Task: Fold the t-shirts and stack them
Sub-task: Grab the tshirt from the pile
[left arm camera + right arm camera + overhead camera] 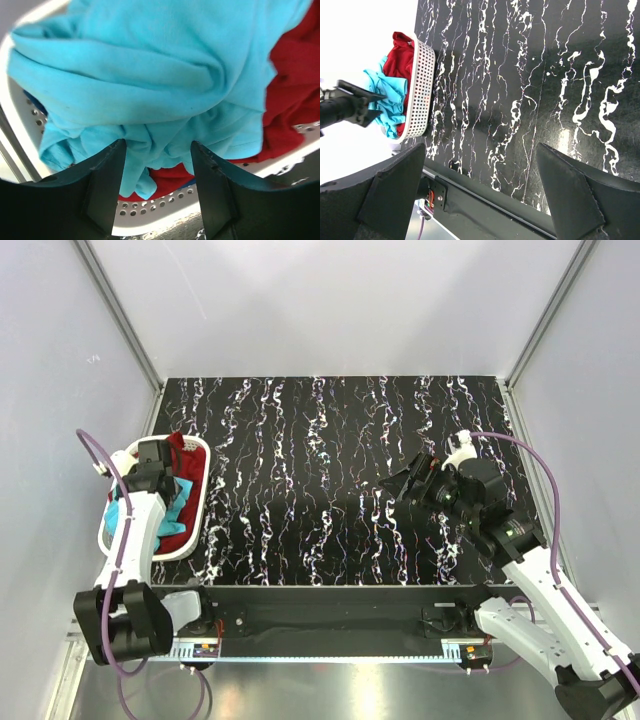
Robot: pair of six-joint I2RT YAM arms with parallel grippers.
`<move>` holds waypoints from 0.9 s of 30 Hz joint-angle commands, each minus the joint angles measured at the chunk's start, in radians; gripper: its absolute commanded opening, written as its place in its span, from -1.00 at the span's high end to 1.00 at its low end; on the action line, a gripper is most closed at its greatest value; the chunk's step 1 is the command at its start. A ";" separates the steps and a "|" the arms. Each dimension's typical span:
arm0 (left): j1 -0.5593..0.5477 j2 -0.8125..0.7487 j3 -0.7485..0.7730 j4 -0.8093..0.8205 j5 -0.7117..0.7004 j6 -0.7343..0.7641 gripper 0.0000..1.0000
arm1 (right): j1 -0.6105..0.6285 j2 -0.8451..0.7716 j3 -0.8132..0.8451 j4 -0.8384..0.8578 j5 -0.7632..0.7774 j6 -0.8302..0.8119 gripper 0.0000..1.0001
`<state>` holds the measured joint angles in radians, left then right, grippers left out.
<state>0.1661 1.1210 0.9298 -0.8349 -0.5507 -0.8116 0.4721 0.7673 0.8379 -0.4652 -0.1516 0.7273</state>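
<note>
Bench (pixel 330 480): a flat black top veined with white streaks like marble. It is glossy, with soft reflections in the right wrist view.
Edges: pale walls stand on the left, far and right sides, and a dark rail (pixel 330 612) runs along the near side.
Laundry basket (pixel 203 502): white perforated plastic, standing on the bench at its left edge, towards the near side.
Basket position: its outer side seems to reach past the left edge, though this is not certain.

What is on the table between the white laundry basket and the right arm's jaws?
Nothing: only bare black marbled table between the white basket and the right arm's open jaws, shown in the top external and right wrist views.
</note>
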 commanded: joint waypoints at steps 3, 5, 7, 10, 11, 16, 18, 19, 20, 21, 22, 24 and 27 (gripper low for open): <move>0.004 0.014 -0.042 0.043 0.014 -0.046 0.13 | 0.002 -0.011 0.000 0.045 -0.031 0.011 -0.99; 0.004 0.005 -0.046 0.056 0.002 -0.032 0.46 | 0.002 -0.013 -0.003 0.046 -0.034 0.009 -0.99; 0.003 -0.006 -0.046 0.057 -0.011 -0.017 0.94 | 0.002 -0.019 -0.003 0.045 -0.036 0.001 -0.99; 0.003 -0.061 -0.036 0.057 0.003 -0.006 1.00 | 0.002 -0.026 -0.003 0.045 -0.031 -0.008 -0.99; 0.004 -0.108 -0.029 0.063 0.038 -0.009 1.00 | 0.002 -0.029 -0.003 0.045 -0.031 -0.008 -1.00; -0.031 -0.243 0.105 0.213 0.240 0.020 1.00 | 0.002 -0.033 0.004 0.045 -0.025 -0.017 -0.99; -0.091 -0.277 0.165 0.259 0.294 0.009 1.00 | 0.002 -0.025 0.015 0.046 -0.020 -0.017 -0.99; -0.111 -0.268 0.241 0.285 0.308 0.005 1.00 | 0.002 -0.016 0.018 0.045 -0.020 -0.017 -0.99; -0.129 -0.257 0.285 0.299 0.366 0.008 1.00 | 0.002 -0.011 0.026 0.045 -0.019 -0.017 -0.99; -0.161 -0.242 0.328 0.312 0.402 0.008 1.00 | 0.002 -0.008 0.027 0.046 -0.019 -0.016 -0.99; -0.183 -0.225 0.415 0.325 0.437 0.002 1.00 | 0.002 -0.003 0.030 0.045 -0.017 -0.014 -0.99; -0.253 -0.179 0.522 0.345 0.537 -0.006 1.00 | 0.002 -0.002 0.036 0.045 -0.019 -0.017 -0.99; -0.389 -0.124 0.608 0.437 0.633 0.008 1.00 | 0.002 -0.016 0.033 0.043 -0.019 -0.016 -0.99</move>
<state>-0.1177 0.9577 1.4471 -0.5667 -0.1123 -0.8108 0.4721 0.7670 0.8318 -0.4568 -0.1696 0.7265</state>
